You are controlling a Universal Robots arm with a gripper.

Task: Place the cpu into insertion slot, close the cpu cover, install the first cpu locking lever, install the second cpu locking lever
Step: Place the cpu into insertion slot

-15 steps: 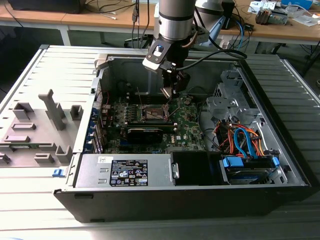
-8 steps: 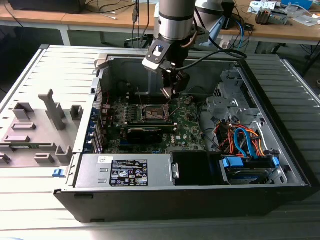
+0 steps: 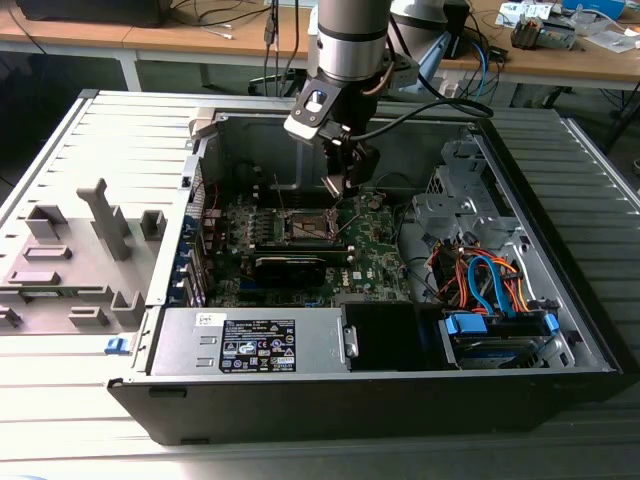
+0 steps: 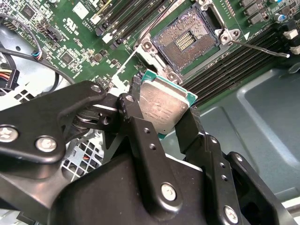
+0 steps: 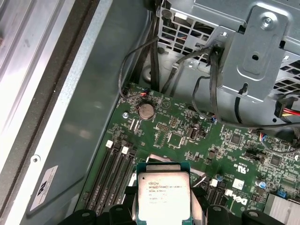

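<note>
Cpu (image 4: 164, 107): I am gripping it between my gripper's (image 4: 161, 116) two fingers, pinched on opposite edges. It is hanging above the board (image 4: 84, 28), just short of the insertion slot (image 4: 187, 40) and not touching it. In the exterior view my gripper (image 3: 345, 185) is hovering a little to that view's right of the insertion slot (image 3: 310, 226), toward the far side of the case (image 3: 380, 400).

Risks, as I am judging them:
- The fingers are taking only thin edges, so a jolt could let it slip or tip.
- Coming down skewed or off-centre could bend the bare contacts in the insertion slot.
- The thin lever (image 4: 260, 48) is sticking out over the memory slots (image 4: 234, 68) close by, and a finger could snag it.

Facing: the metal top is pointing up at my wrist, the green underside toward the board. It is square, so no true long axis. Judging from the second wrist view, its edges are running at a clear angle to the insertion slot's rim.
</note>
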